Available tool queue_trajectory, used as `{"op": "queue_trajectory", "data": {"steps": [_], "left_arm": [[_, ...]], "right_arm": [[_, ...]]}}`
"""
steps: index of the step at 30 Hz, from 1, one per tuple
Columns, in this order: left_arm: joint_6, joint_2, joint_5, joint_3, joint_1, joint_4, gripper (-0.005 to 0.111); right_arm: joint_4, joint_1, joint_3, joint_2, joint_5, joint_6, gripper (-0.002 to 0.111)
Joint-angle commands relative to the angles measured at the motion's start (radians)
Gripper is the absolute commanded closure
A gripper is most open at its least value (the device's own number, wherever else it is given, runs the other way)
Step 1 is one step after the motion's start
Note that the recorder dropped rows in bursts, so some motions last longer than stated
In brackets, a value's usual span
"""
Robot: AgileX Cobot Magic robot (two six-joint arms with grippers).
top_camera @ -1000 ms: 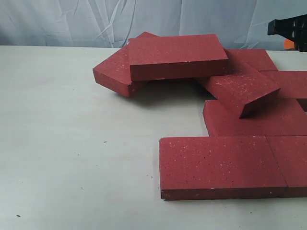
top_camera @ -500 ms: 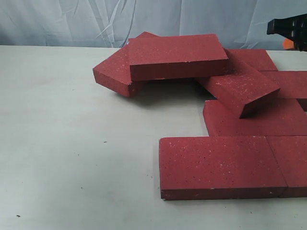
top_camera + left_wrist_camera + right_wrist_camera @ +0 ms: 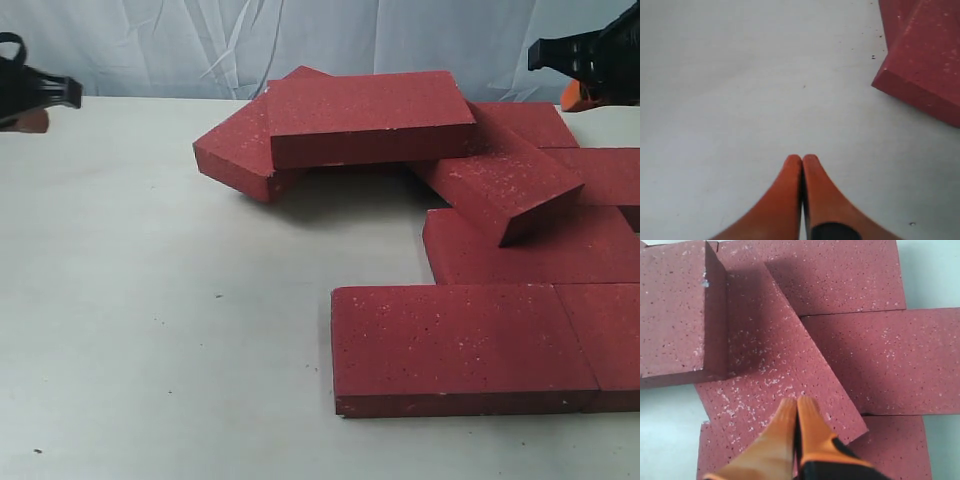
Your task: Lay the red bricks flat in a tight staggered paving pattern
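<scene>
Pale worktop [image 3: 150, 300], blue cloth [image 3: 200, 40] behind — the red bricks [image 3: 370, 115] lie right of centre, some flat, some piled askew. The left pincer [image 3: 802, 159] has newly appeared at the scene's left edge; the right pincer [image 3: 797, 401] has edged inward. Both pinched closed, empty.

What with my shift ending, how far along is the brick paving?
Done: the near bricks lie flat, rows offset. In hand: nothing; left gripper and right gripper are shut, empty. To do: the top brick, tilted brick and angled brick beneath are piled.
</scene>
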Motion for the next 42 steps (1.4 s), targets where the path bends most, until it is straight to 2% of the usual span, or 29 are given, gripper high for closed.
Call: {"op": "queue_trajectory", "data": {"steps": [1, 5, 13, 18, 23, 29, 42], "left_arm": [[0.004, 0.145, 0.024, -0.125, -0.078, -0.015, 0.107], [0.004, 0.262, 0.049, -0.242, -0.119, -0.015, 0.107], [0.004, 0.473, 0.17, -0.482, -0.158, -0.091, 0.107], [0.014, 0.574, 0.18, -0.596, -0.183, -0.16, 0.107], [0.026, 0.671, 0.191, -0.697, -0.219, -0.183, 0.107], [0.026, 0.741, 0.198, -0.764, -0.223, -0.26, 0.107], [0.081, 0.754, 0.191, -0.769, -0.221, -0.3, 0.107]], "right_arm": [[0.0, 0.001, -0.043, 0.046, 0.008, -0.011, 0.109], [0.0, 0.001, -0.091, 0.083, 0.011, -0.015, 0.109], [0.01, 0.002, -0.25, 0.193, 0.078, -0.037, 0.109], [0.023, 0.004, -0.33, 0.265, 0.112, -0.037, 0.109], [0.117, 0.024, -0.383, 0.336, 0.11, -0.117, 0.109], [0.124, 0.063, -0.414, 0.39, 0.094, -0.124, 0.109], [0.208, 0.114, -0.42, 0.433, 0.1, -0.154, 0.109]]}}
